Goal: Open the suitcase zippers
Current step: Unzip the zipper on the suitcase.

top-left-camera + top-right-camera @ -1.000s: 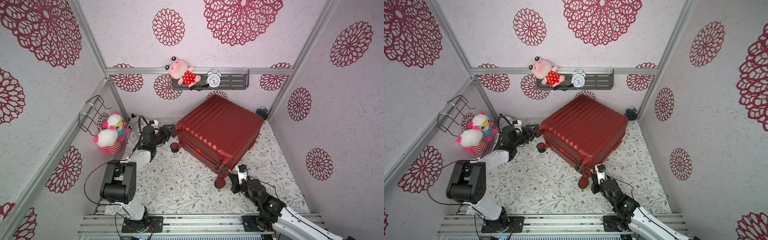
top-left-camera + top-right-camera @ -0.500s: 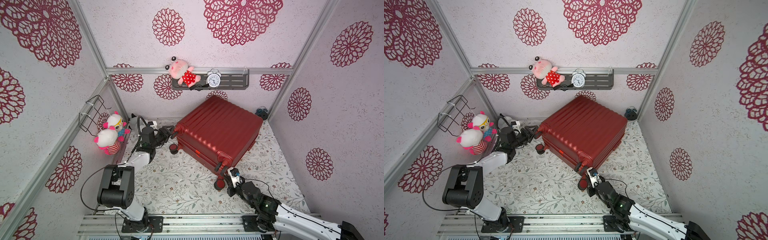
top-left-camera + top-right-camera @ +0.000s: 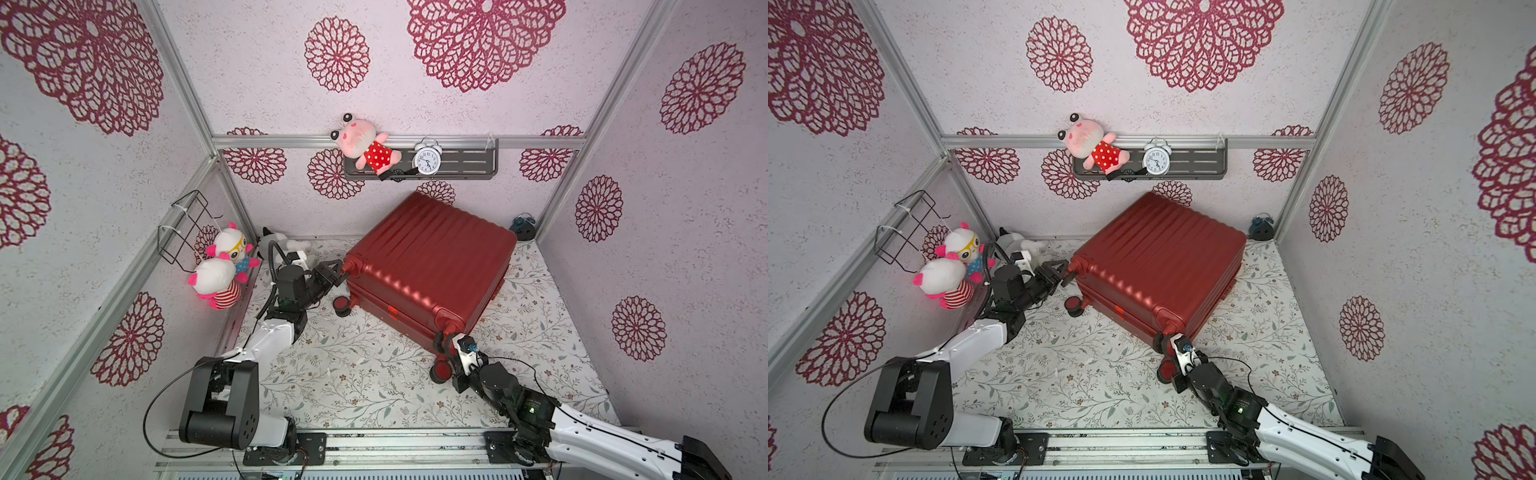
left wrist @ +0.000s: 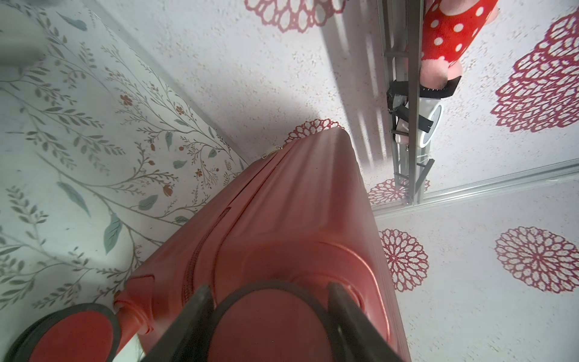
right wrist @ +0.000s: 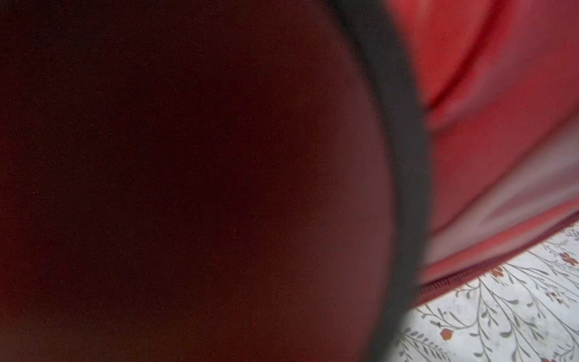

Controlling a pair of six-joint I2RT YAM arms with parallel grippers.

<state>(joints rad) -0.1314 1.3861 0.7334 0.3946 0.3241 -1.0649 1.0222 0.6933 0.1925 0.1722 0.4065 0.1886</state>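
Note:
The red ribbed suitcase (image 3: pixel 432 257) (image 3: pixel 1158 257) lies flat on the flowered floor, turned at an angle. My left gripper (image 3: pixel 338 270) (image 3: pixel 1064 272) (image 4: pixel 269 290) is shut on the upper wheel (image 4: pixel 269 326) at its left corner, one finger on each side. The dark red zipper track (image 4: pixel 191 266) (image 5: pixel 470 277) runs along the side seam, with small pale pulls (image 4: pixel 268 154) at its far end. My right gripper (image 3: pixel 446 347) (image 3: pixel 1169 347) sits against the wheels at the near corner. A wheel (image 5: pixel 188 172) fills the right wrist view and hides the jaws.
Two plush toys (image 3: pixel 220 270) sit by a wire basket (image 3: pixel 183 224) on the left wall. A shelf (image 3: pixel 465 166) holds a pink plush and an alarm clock (image 3: pixel 427 160). A small blue object (image 3: pixel 523 226) lies in the back right corner. Walls stand close on three sides.
My right gripper has moved left, up against the suitcase's near corner wheels. The left gripper keeps its hold on the wheel and has shifted only slightly.

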